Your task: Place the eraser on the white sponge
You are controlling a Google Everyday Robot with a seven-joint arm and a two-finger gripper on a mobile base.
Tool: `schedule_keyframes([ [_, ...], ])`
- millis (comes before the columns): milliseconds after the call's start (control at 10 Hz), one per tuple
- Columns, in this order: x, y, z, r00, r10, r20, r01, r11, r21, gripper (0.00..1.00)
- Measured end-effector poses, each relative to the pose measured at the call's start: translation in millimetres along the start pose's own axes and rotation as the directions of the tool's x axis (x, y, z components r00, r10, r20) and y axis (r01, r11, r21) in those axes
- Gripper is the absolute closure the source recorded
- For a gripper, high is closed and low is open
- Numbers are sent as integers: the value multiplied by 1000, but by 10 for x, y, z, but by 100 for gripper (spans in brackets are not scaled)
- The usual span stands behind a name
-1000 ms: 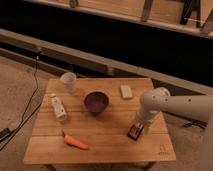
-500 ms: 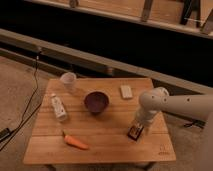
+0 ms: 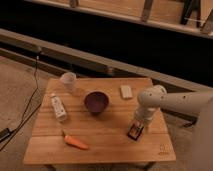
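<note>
Nothing has moved: the pincer (image 3: 138,123) still hangs just over the eraser (image 3: 133,132).

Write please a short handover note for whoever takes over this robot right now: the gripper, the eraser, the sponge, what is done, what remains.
Gripper: low over the right front part of the table, at the far end of the eraser; I cannot tell whether it grips it.
Eraser: on the table, not lifted.
White sponge: far side of the table, right of the dark bowl, nothing on it.
Done: the gripper is at the eraser.
Left: lift the eraser, carry it to the sponge, set it on top.
</note>
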Motion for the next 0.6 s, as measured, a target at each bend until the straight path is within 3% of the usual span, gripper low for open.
schedule_keyframes([
  [400, -53, 42, 97, 1000, -21, -12, 21, 999, 24, 35],
  [600, -62, 48, 145, 1000, -25, -18, 25, 999, 35, 45],
])
